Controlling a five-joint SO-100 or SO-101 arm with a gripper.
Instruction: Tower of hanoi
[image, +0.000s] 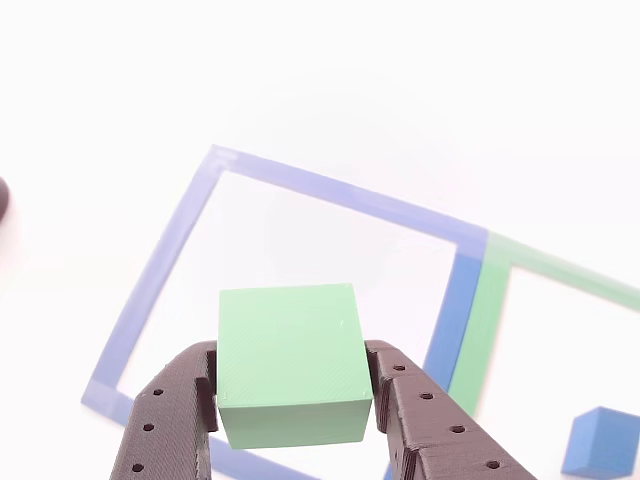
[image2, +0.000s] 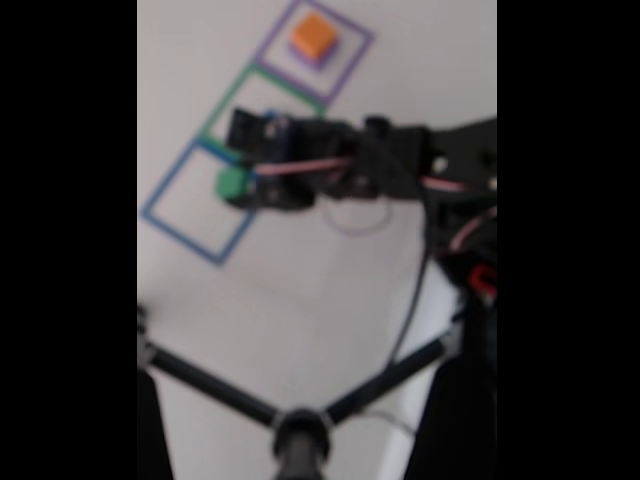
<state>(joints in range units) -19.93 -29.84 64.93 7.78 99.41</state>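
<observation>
Clamped in the dark printed gripper (image: 290, 405), a pale green plastic cube (image: 290, 362) hangs above the blue taped square (image: 160, 275); the orange-topped stack (image2: 314, 37) sits upper frame, so moves likely remain.

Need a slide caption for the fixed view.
Gripper holds green cube over blue square; orange cube sits in purple square.

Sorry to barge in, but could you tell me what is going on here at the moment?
The arm's gripper is shut on a green cube, holding it over the blue taped square. Next to that lies a green taped square, and beyond it a purple one with an orange cube stacked on a purple block. A blue cube sits by the green outline in the other view.
</observation>
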